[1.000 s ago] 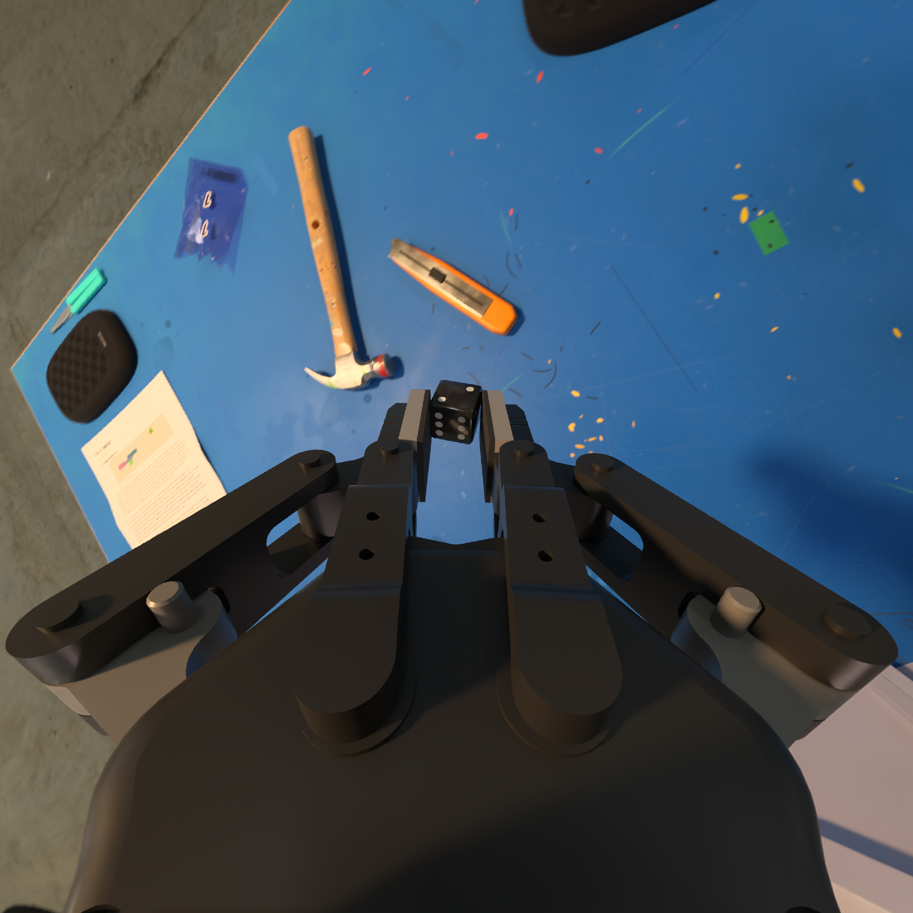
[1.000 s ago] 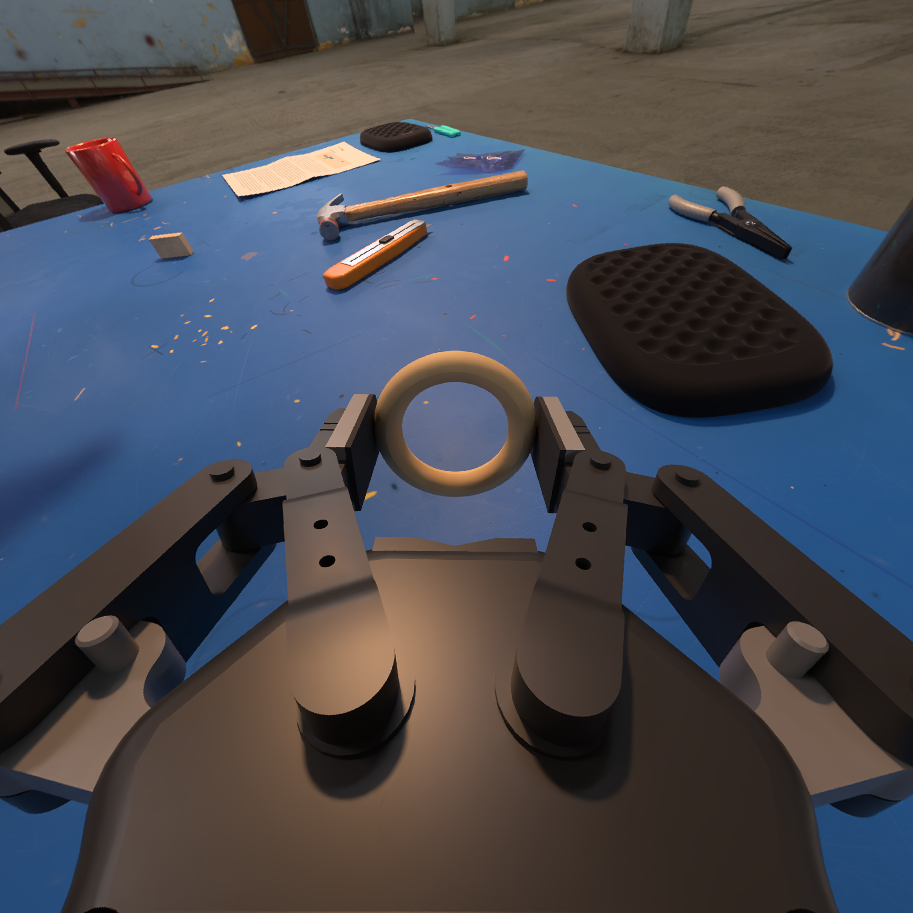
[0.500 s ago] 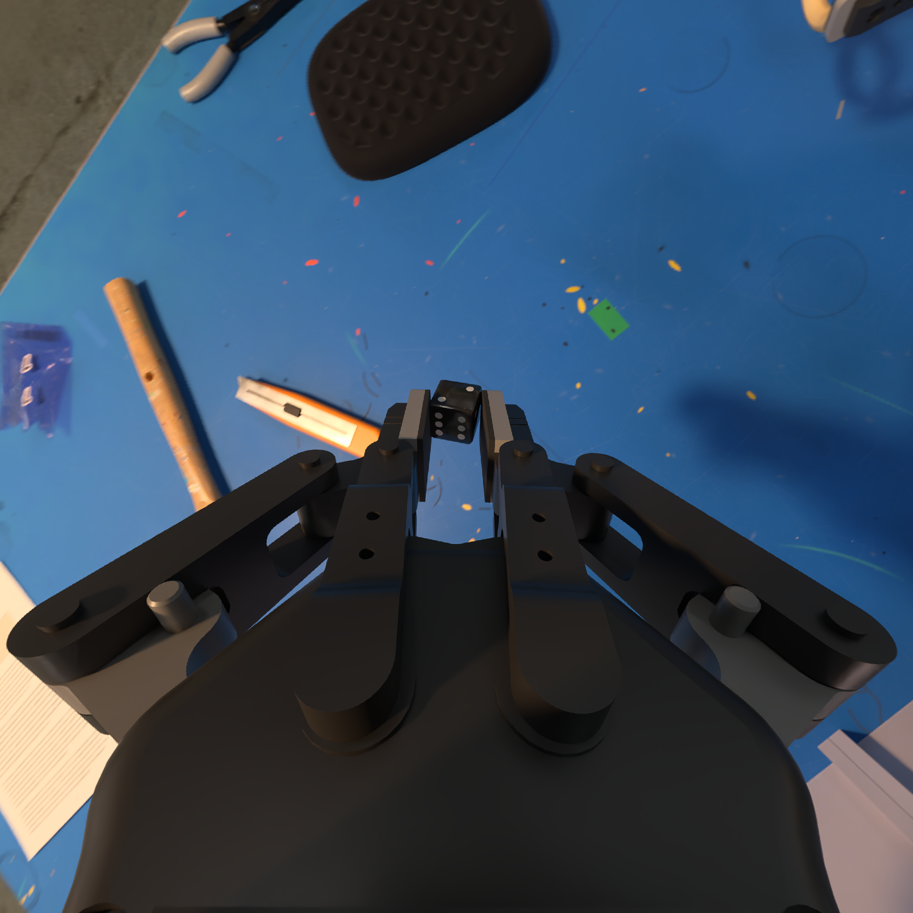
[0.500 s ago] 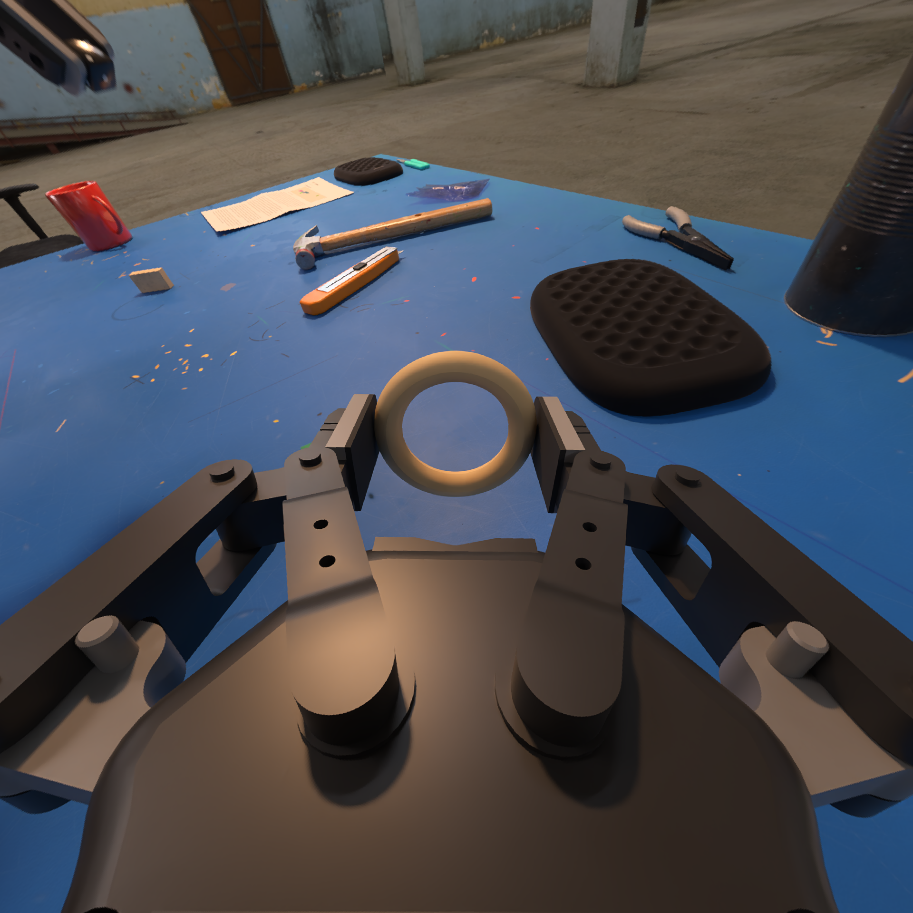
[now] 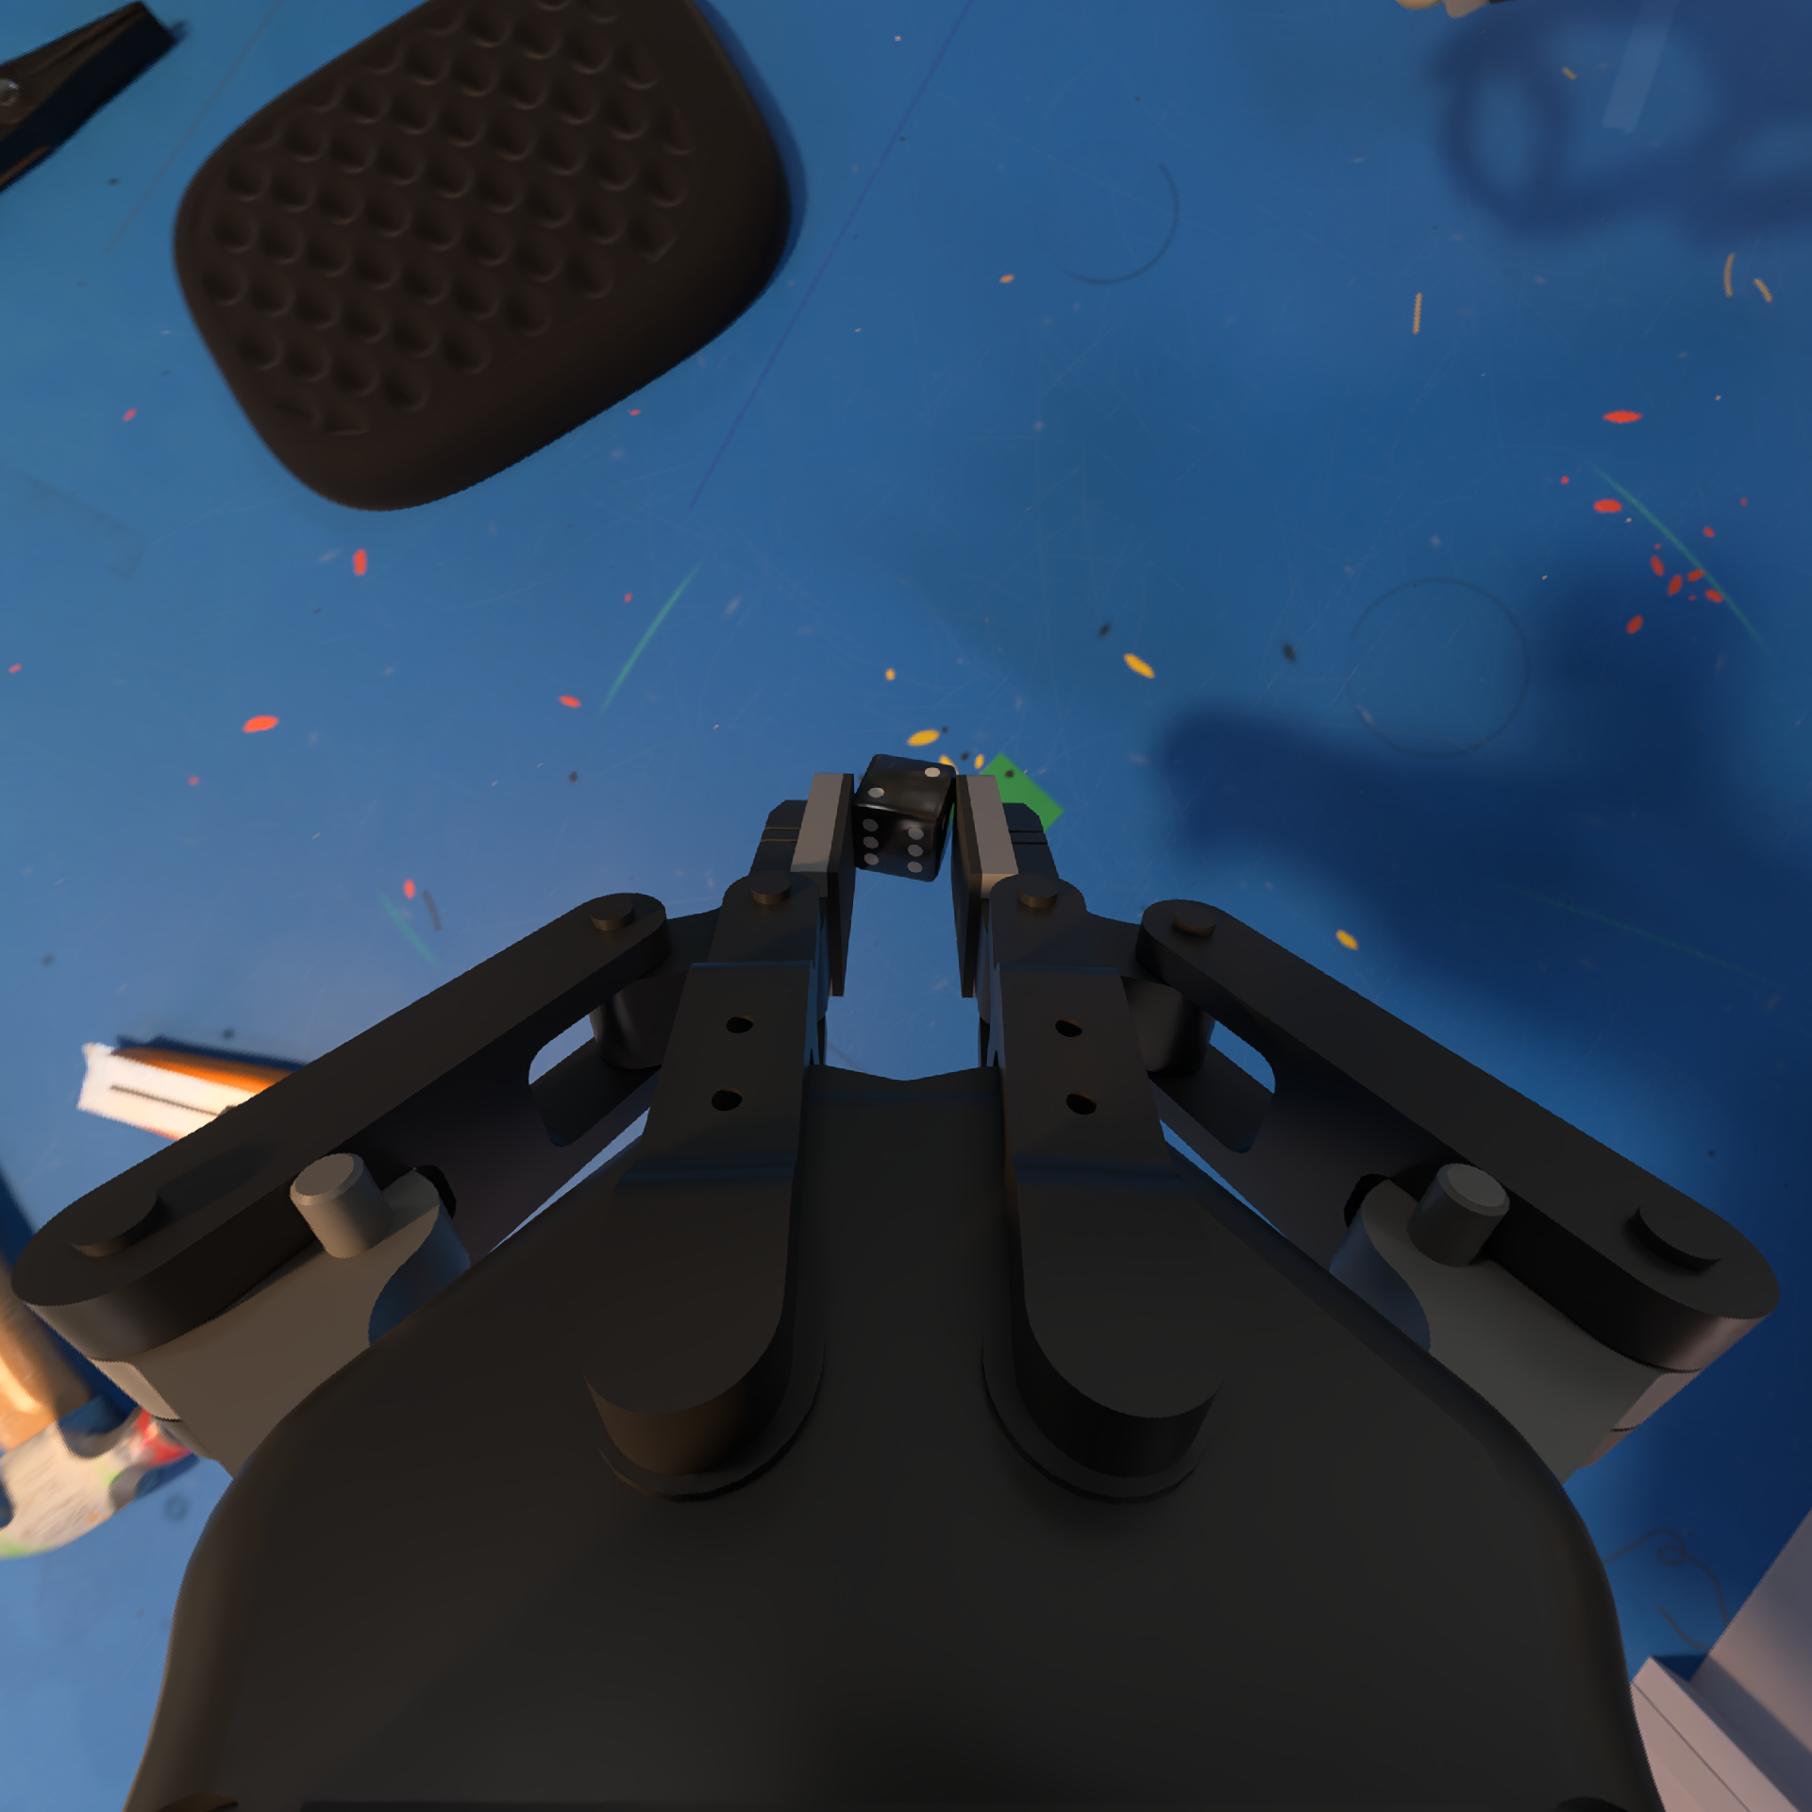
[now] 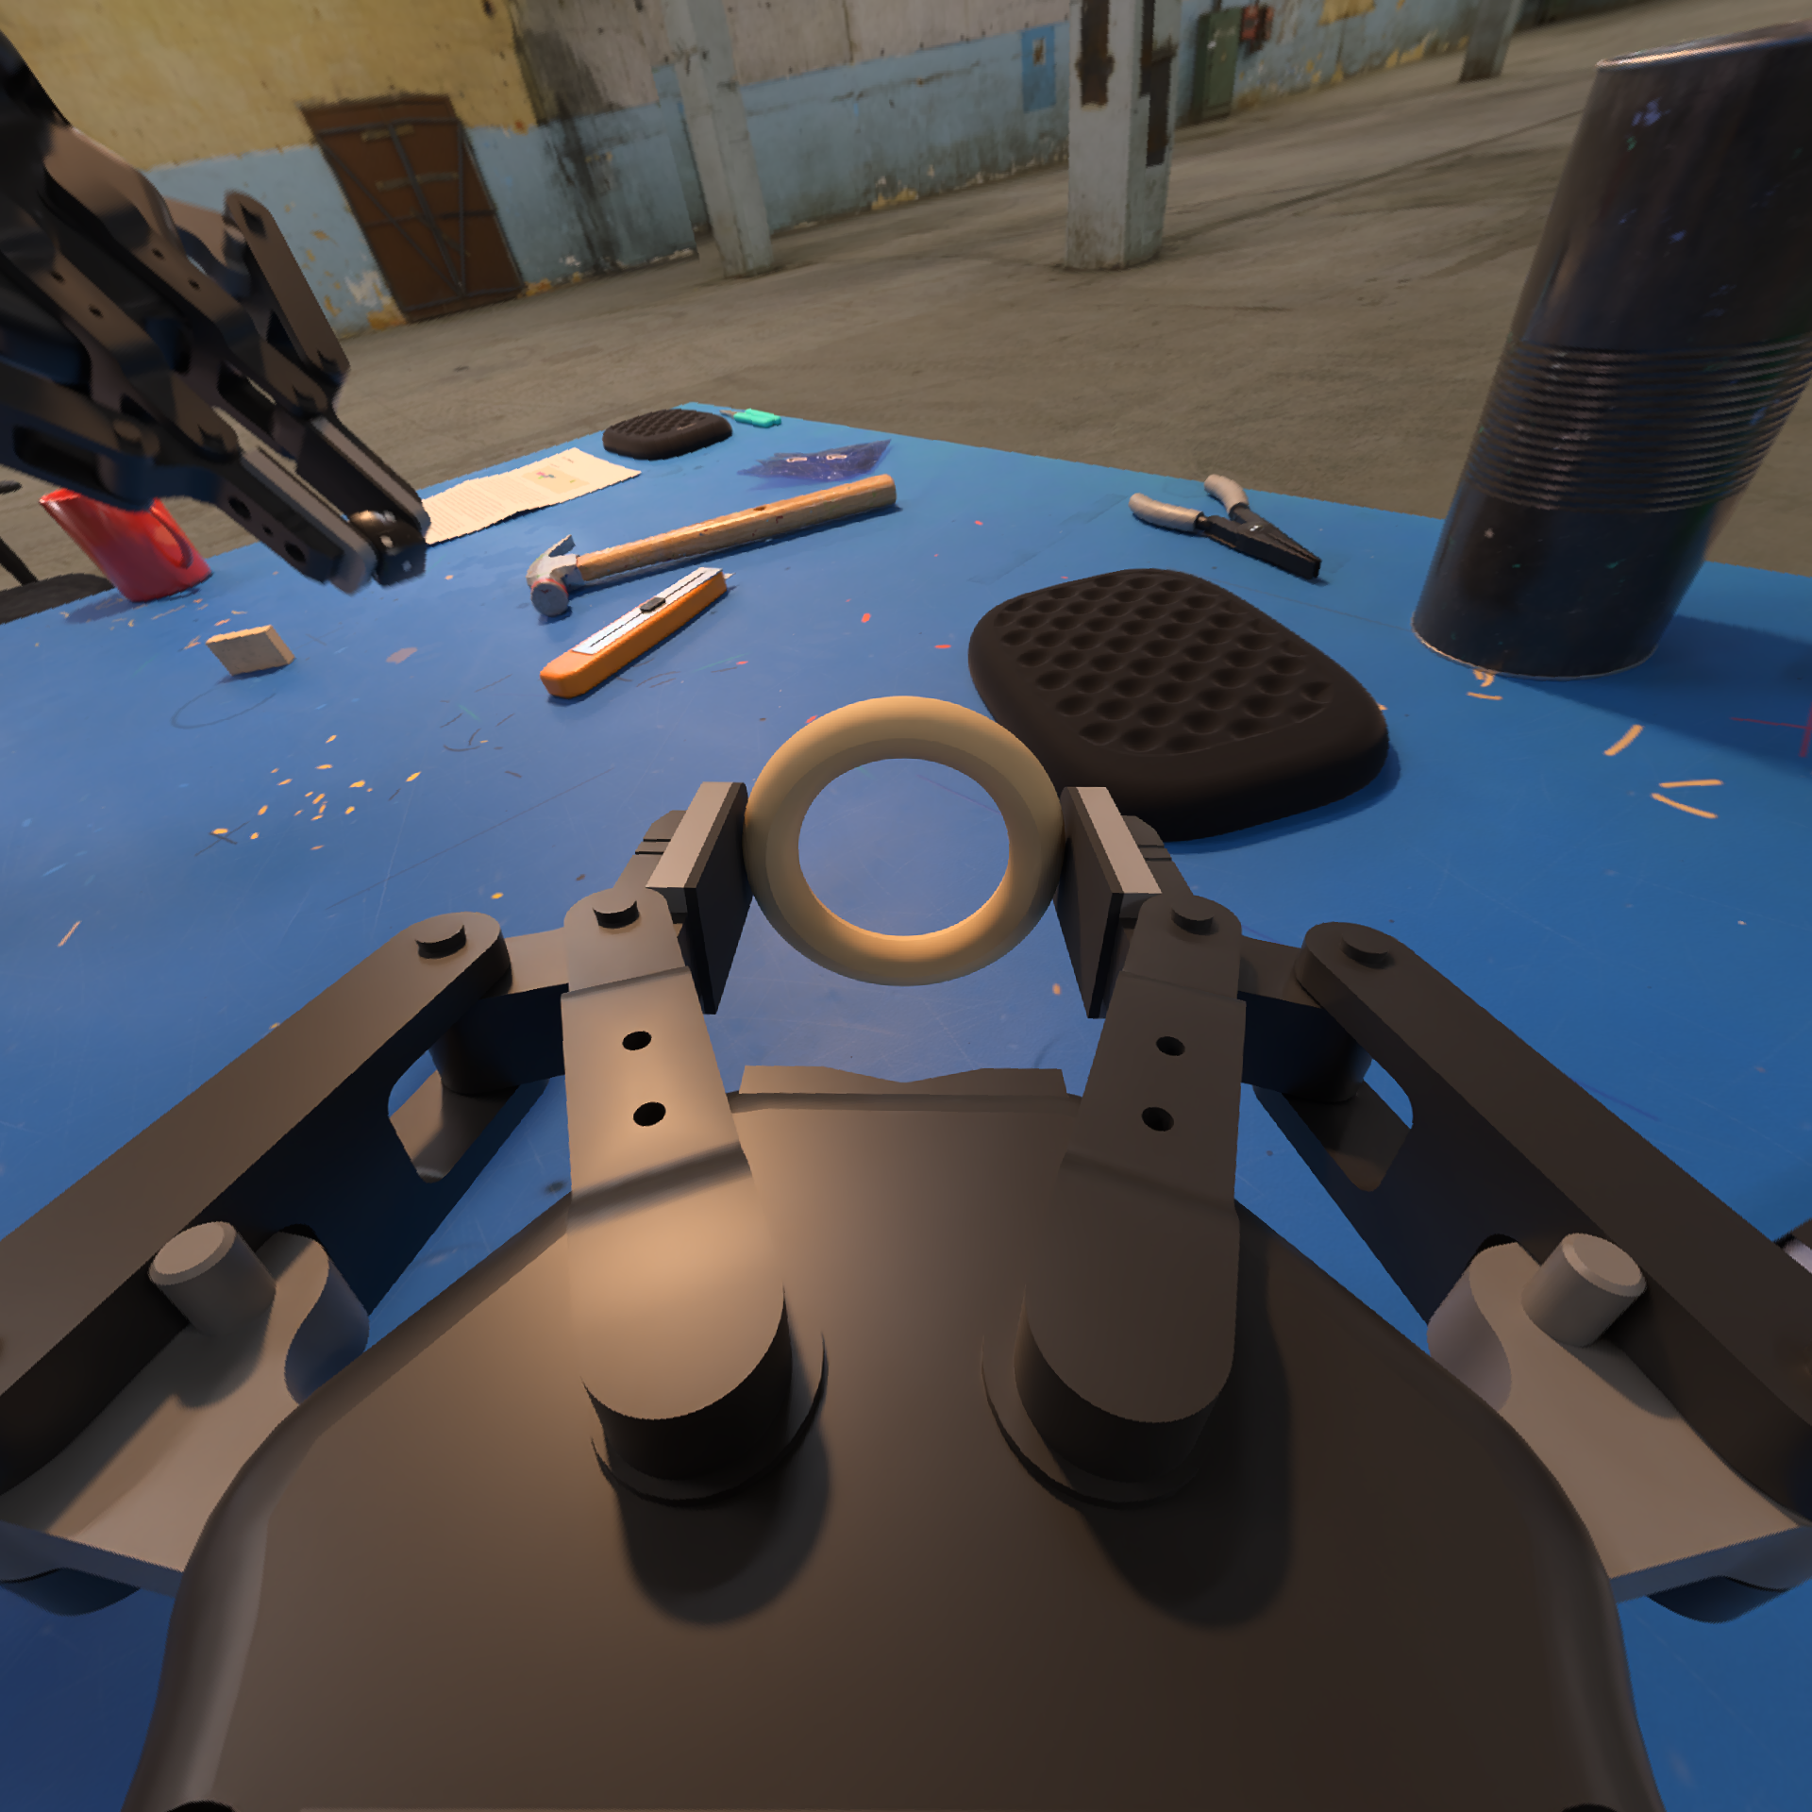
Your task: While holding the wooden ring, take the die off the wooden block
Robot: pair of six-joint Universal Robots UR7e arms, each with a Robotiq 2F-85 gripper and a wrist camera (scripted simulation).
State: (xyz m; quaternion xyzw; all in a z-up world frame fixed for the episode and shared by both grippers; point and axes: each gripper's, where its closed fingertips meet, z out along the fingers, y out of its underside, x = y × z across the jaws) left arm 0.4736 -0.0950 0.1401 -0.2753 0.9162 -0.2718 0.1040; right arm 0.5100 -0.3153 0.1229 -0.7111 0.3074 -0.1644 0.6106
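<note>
My left gripper (image 5: 902,819) is shut on a black die (image 5: 900,833) with white pips and holds it above the blue table (image 5: 1079,471). My right gripper (image 6: 902,853) is shut on the tan wooden ring (image 6: 775,833), held upright above the table. The small wooden block (image 6: 248,648) lies bare on the table at the far left of the right wrist view. The left gripper (image 6: 387,554) also shows there at the upper left, in the air to the right of the block.
A black dimpled pad (image 6: 1177,686), an orange utility knife (image 6: 637,632), a hammer (image 6: 706,539), pliers (image 6: 1226,520), a red mug (image 6: 127,549), a paper sheet (image 6: 529,485) and a tall dark cylinder (image 6: 1618,392) are on the table. A green square (image 5: 1025,794) lies under the left gripper.
My left gripper has carried the die to the right, away from the hammer and knife and toward the dimpled pad. My right gripper has tilted up and back with the ring.
</note>
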